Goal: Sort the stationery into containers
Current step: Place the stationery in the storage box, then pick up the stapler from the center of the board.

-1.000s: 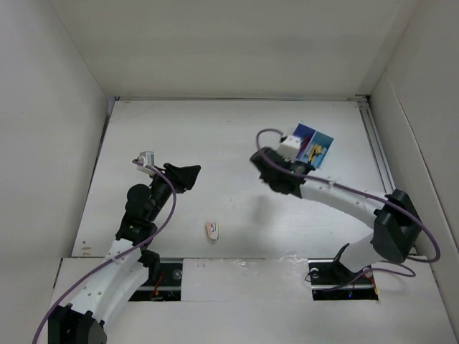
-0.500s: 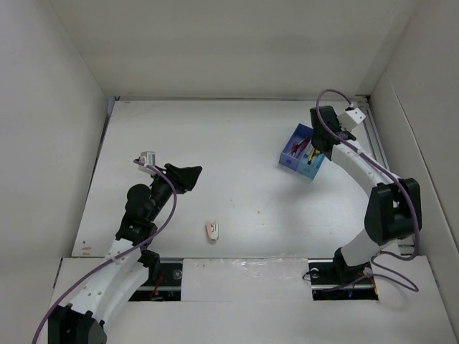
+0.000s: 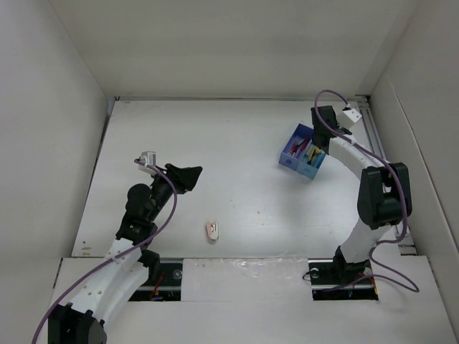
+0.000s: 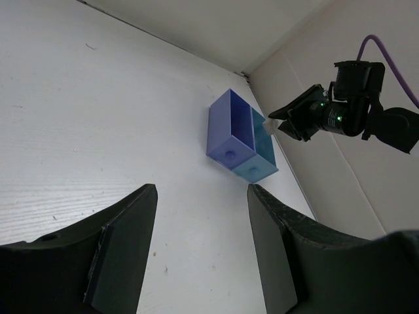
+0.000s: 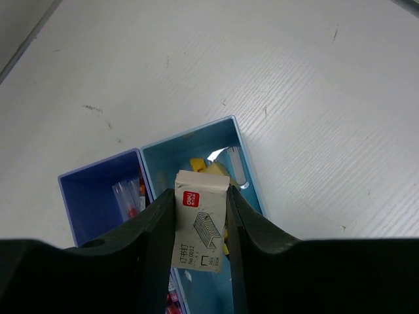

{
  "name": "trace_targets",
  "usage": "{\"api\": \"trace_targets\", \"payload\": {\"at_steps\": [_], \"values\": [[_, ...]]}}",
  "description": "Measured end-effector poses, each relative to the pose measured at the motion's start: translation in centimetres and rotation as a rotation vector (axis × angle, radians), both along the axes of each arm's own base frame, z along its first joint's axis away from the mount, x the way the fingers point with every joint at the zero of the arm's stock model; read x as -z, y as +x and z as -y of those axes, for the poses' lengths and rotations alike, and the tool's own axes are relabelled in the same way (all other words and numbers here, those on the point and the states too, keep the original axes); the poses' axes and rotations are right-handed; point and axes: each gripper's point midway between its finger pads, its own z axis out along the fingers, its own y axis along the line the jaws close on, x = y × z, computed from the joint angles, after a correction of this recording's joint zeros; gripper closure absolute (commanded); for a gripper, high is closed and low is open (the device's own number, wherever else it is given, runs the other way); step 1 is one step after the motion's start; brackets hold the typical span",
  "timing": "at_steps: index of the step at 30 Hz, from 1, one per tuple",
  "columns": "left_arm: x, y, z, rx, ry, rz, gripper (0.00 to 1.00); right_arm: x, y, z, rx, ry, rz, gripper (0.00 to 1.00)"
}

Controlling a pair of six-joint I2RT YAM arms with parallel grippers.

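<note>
Far right desk [image 3: 237, 143] edge: right jaws clamp staple box [image 5: 198, 219] over light-blue compartment [image 5: 249, 171]. Open middle: left jaws apart, empty. Pink stapler [image 3: 212, 230] near front edge. White walls [image 3: 57, 107] around.

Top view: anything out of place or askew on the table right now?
Two things. The two-compartment box sits skewed to the table edges at the far right. One small pink-and-white item, likely a mini stapler, lies alone near the front centre, far from the box, unsorted.
</note>
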Motion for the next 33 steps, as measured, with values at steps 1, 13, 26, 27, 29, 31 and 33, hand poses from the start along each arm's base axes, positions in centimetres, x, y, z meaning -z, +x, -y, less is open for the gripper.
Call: {"api": "trace_targets", "payload": {"at_steps": [1,13,26,27,29,31,33], "values": [[0.0,0.0,0.0,0.000,0.000,0.000,0.46,0.1,0.0,0.0,-0.001,0.001,-0.001,0.87],[0.2,0.1,0.0,0.000,0.003,-0.008,0.46,0.0,1.1,-0.3,-0.006,0.009,0.013,0.51],[0.2,0.1,0.0,0.000,0.003,-0.008,0.46,-2.0,0.6,-3.2,-0.080,0.037,0.063,0.58],[0.2,0.1,0.0,0.000,0.003,-0.008,0.46,-2.6,0.4,-4.4,-0.111,0.048,0.077,0.58],[0.2,0.1,0.0,-0.001,0.003,-0.008,0.46,-4.0,-0.4,-8.0,-0.200,0.075,0.112,0.68],[0.2,0.1,0.0,-0.002,0.003,-0.008,0.46,-5.7,-1.4,-12.9,-0.325,0.105,0.148,0.79],[0.2,0.1,0.0,-0.002,0.003,-0.008,0.46,-6.9,-3.0,-18.1,-0.465,0.132,0.171,0.88]]}}
